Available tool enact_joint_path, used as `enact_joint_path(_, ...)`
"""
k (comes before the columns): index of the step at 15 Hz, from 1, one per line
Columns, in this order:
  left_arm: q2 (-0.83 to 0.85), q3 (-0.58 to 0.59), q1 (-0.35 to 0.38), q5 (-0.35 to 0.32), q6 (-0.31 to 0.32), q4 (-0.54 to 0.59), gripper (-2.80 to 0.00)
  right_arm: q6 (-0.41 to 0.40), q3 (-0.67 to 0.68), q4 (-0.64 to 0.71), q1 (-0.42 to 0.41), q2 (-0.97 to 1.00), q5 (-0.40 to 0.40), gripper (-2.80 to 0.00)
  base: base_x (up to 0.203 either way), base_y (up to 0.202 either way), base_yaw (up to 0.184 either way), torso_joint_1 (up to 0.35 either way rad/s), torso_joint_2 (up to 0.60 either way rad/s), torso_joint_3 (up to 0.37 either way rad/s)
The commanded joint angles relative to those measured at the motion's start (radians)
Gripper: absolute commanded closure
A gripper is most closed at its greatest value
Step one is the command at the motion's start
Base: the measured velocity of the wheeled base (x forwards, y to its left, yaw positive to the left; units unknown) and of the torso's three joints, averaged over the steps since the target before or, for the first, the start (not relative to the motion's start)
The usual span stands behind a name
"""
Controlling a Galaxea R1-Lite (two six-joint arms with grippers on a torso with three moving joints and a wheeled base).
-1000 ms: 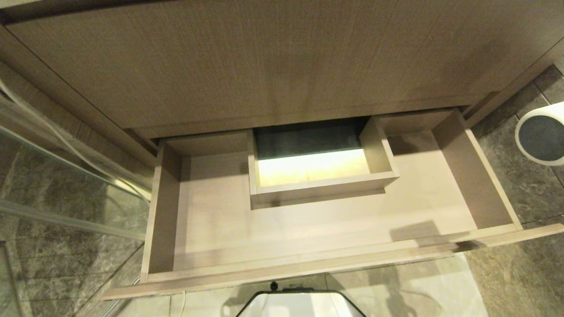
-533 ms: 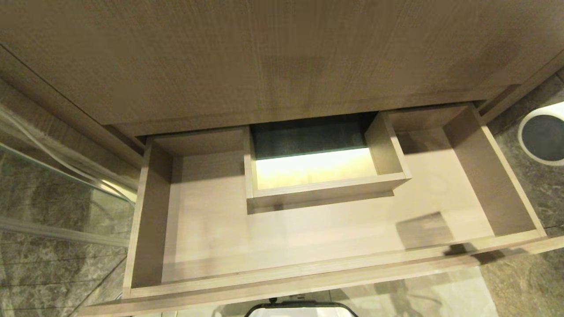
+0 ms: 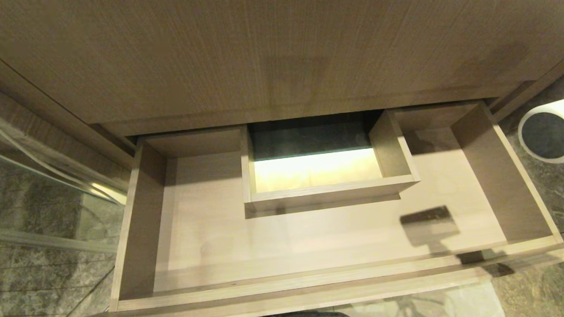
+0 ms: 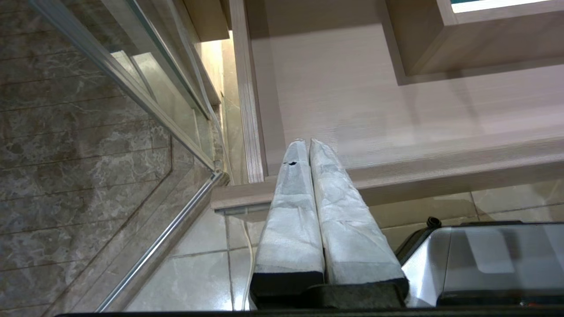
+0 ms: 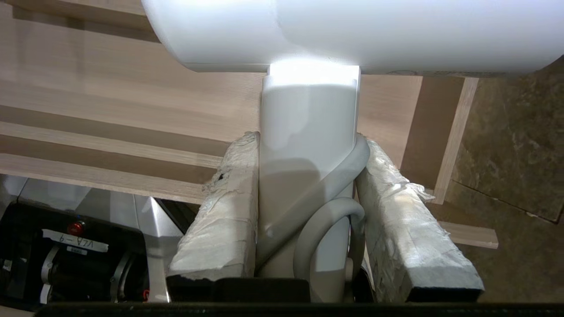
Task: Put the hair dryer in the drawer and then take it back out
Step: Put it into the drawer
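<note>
Drawer (image 3: 308, 246): pulled open below the taller wood panel (image 3: 264, 57); light-wood floor bare in the head view, U-shaped around a boxed cut-out (image 3: 321, 193) at mid-back.
Hair dryer (image 5: 308, 145): white, held above the drawer's right front corner; barrel crosswise beyond the fingers, handle clamped between them, grey-white cord looped against the handle.
Right gripper (image 5: 307, 145): padded fingers (image 5: 224, 207) closed on the handle from both sides; outside the head view.
Shadow (image 3: 429, 224): dark patch on the drawer floor near the right front.
Left gripper (image 4: 308, 147): fingers pressed together, holding nothing, beside the drawer's left front corner, above the tiled floor (image 4: 194, 273).
Hair dryer's barrel end: round, white-rimmed, right of the drawer in the head view.
Glass partition (image 4: 132, 75): left of the drawer.
</note>
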Motion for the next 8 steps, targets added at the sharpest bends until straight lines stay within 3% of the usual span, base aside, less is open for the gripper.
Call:
enact_joint_path(1, 0.002, 0.0, 0.0, 0.0, 0.0, 0.0, 0.0, -0.002, 0.0, 0.004, -0.001, 0.003, 0.003, 0.0, 0.0, 0.0, 0.0, 0.07, 0.05, 0.123)
enact_joint_path(8, 0.001, 0.0, 0.0, 0.0, 0.0, 0.0, 0.0, -0.001, -0.029, 0.008, -0.001, 0.131, 0.002, 0.0, 0.0, 0.0, 0.0, 0.015, 0.03, 0.024)
